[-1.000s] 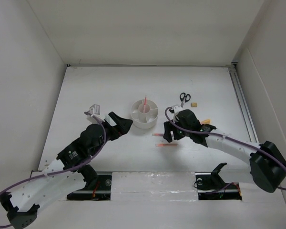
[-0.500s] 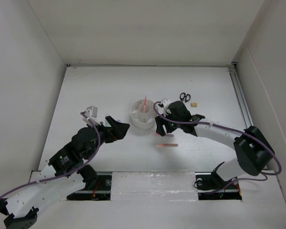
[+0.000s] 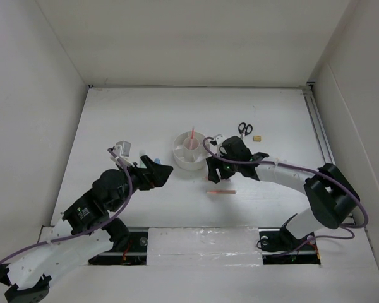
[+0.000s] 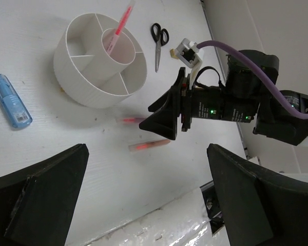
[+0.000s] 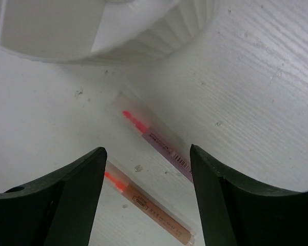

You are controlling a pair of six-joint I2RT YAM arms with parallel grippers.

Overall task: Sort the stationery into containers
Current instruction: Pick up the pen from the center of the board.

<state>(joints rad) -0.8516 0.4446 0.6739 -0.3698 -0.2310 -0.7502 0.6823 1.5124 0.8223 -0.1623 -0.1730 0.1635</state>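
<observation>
Within the last second the right gripper had swung in toward the organizer. It came from a little off the organizer's right side to just beside its wall, on the side facing the arm bases. Its jaws stood apart over the closer pen, which lay loose just outside the organizer wall. The second pen lay a little farther out. We judged this a line-up for a grasp: one pen already stood in the organizer's centre cup, and these two looked next.

The left gripper had drawn back slightly from the organizer's left side, its jaws wide apart and empty. The blue marker showed on the table left of the organizer. Scissors and eraser lay right of the organizer, on its far side.

As for writing, the closer pen bore a barcode and a line of fine print. The second pen bore a short printed line, and the blue marker a pale label. We could read none of it, and no brand showed.
</observation>
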